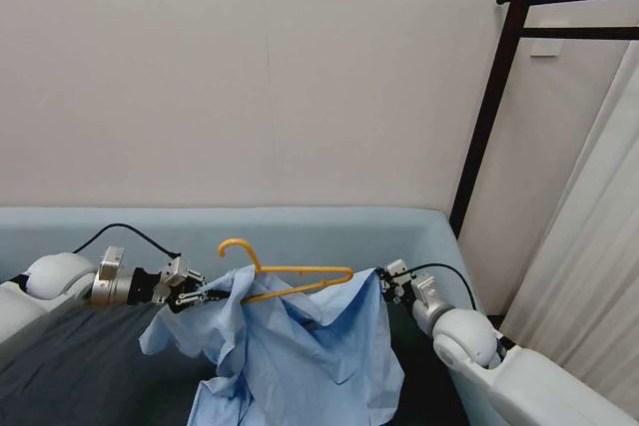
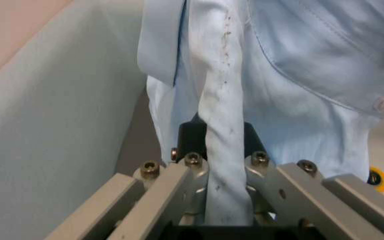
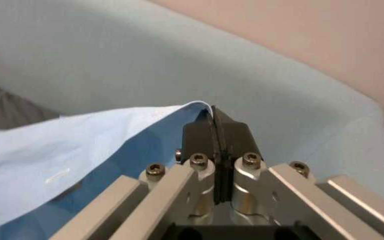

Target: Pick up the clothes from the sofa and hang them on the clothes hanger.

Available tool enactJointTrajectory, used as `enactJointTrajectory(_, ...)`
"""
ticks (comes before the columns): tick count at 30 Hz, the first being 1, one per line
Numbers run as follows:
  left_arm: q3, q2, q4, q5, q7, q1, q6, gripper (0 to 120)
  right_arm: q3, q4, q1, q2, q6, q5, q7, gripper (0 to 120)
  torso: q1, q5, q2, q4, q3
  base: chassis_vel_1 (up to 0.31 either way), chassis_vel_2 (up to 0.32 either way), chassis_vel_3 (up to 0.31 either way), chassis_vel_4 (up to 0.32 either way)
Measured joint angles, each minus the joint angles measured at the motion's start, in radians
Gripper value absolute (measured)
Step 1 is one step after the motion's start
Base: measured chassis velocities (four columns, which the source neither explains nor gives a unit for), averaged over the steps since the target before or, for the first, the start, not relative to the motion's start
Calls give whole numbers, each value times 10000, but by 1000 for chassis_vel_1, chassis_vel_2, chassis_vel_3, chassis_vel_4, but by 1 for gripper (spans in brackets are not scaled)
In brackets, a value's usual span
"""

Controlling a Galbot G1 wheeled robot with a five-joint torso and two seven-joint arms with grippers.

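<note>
A light blue shirt [image 1: 300, 346], with an orange hanger [image 1: 285, 276] only partly in it, is held up between my two arms above the sofa. My left gripper [image 1: 200, 296] is shut on a bunched fold of the shirt [image 2: 222, 150] at its left end. My right gripper [image 1: 384, 281] is shut on the shirt's edge [image 3: 145, 120] at the right end, its black pads [image 3: 215, 132] pressed together. The hanger's hook curves up at the shirt's left shoulder. A dark wooden clothes rack [image 1: 499, 77] stands at the far right.
The pale blue sofa back [image 1: 300, 226] runs across behind the shirt, with a dark grey seat cushion [image 1: 60, 366] below at the left. A white curtain [image 1: 589, 276] hangs at the right beside the rack. A bare wall rises behind.
</note>
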Motion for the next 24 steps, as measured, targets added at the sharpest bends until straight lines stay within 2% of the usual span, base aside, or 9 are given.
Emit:
enactJointTrajectory(9, -283, -33, 273, 874, 106, 152, -342, 1, 344, 755, 654, -442, -486, 1347, 741, 0, 0, -1, 0, 1, 0, 0, 0, 0, 0)
enactJointTrajectory(14, -380, -256, 482, 1358, -766, 199, -261, 1, 660, 1833, 578, -795, -669, 1890, 959, 0, 0, 0, 0, -2, 0, 0, 0, 0, 0)
enactJointTrajectory(18, -232, -408, 636, 1783, -956, 66, -151, 1, 830, 2553, 626, -1053, -846, 2401, 1126, 0, 0, 0, 0, -2, 0, 0, 0, 0, 0)
enactJointTrajectory(24, -94, -655, 579, 2159, -1094, -70, -10, 1, 855, 2934, 1194, -1262, -1026, 3012, 1391, 0, 0, -1, 0, 1, 0, 0, 0, 0, 0)
